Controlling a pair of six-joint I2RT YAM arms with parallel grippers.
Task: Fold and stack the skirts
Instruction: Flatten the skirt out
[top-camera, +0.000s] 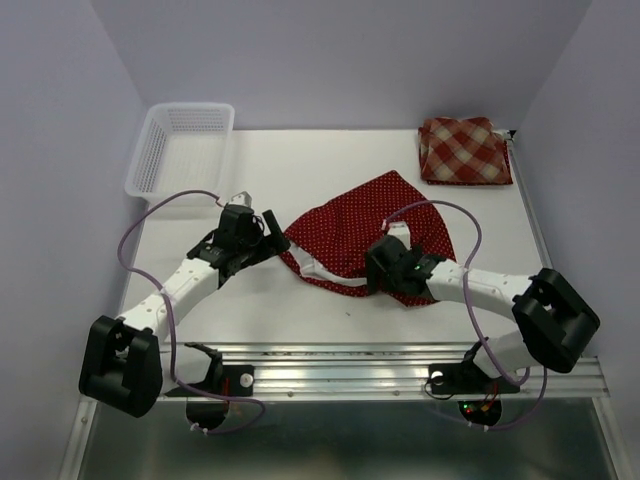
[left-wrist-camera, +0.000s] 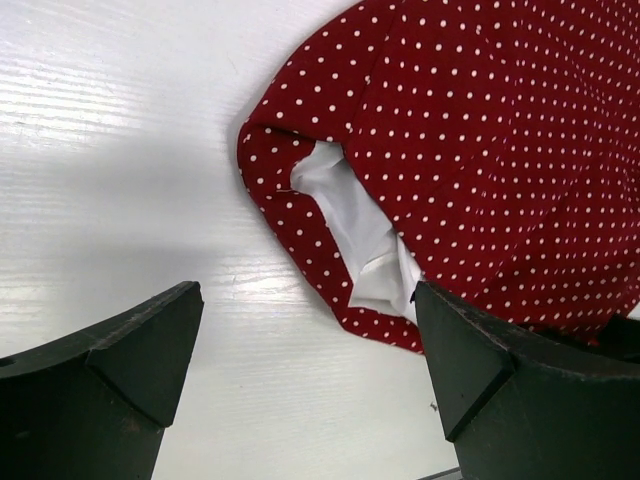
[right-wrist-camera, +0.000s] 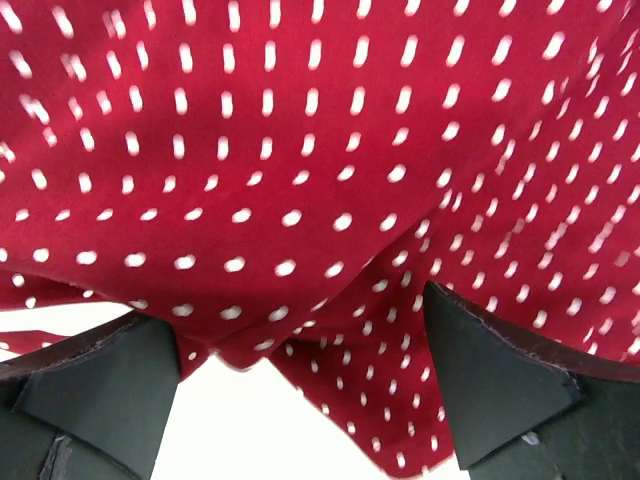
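I am watching the dark red polka-dot skirt (top-camera: 365, 230) lying unfolded and rumpled at the centre of the table (top-camera: 300, 160). The plaid skirt (top-camera: 465, 150) is sitting folded at the upper right of the top view, and the white mesh basket (top-camera: 150, 165) is standing at the upper left.

The left gripper (left-wrist-camera: 305, 300) is hovering with its jaws wide apart and holding nothing. It is just left of the skirt's edge, where the white lining (left-wrist-camera: 350, 225) is showing. The right gripper (right-wrist-camera: 295, 310) is also standing wide apart, over the skirt's lower right part, with dotted cloth filling its wrist view. I cannot tell whether its fingers are touching the fabric.

My worry is that the right jaws are going to pinch only the top layer, or a bunched ridge, so the fold comes out crooked. The left jaws, working beside the hem, are risking a grab at the lining alone. If I am pulling unevenly with the two arms, the skirt is likely to twist.

I am finding no brand, label or readable writing anywhere.
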